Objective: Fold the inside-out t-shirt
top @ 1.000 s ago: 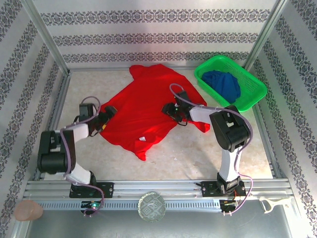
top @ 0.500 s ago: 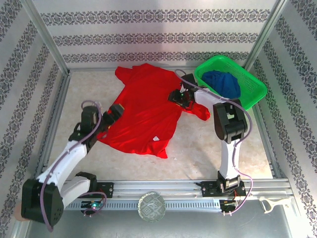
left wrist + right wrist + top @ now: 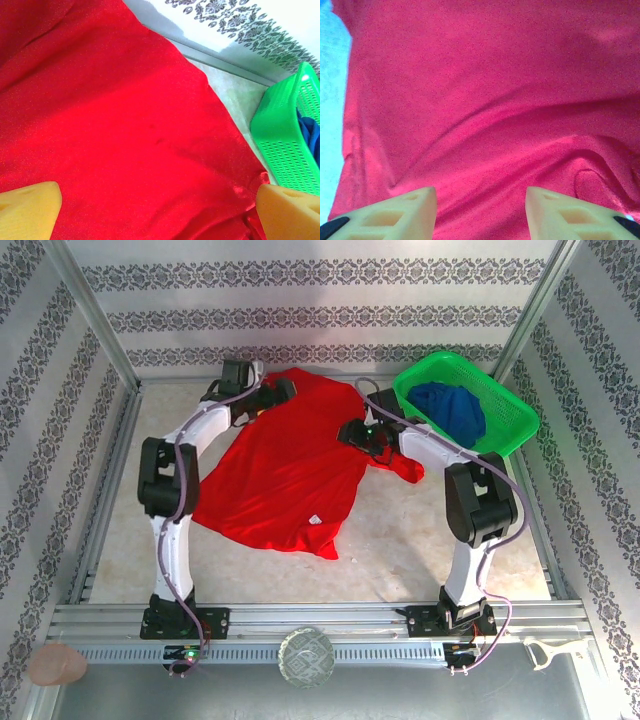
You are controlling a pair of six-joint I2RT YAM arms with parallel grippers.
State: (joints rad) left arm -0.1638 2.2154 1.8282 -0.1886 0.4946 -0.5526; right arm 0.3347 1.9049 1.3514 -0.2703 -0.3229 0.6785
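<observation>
While the left hand [image 3: 283,389] and right hand [image 3: 354,435] gape (left wider), the t-shirt [image 3: 280,480] runs far-to-near.

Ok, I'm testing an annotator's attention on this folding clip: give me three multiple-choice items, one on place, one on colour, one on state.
1. Where is the dark blue garment?
A. in the basket
B. draped on an arm
C. on the bare table
2. What colour is the basket?
A. white
B. green
C. yellow
3. How is the left gripper?
A. shut on a sleeve
B. shut on the basket
C. open over the t-shirt
1 A, it lies inside the basket walls; 2 B, its mesh is bright green; 3 C, its fingers stand wide apart above red cloth.
</observation>
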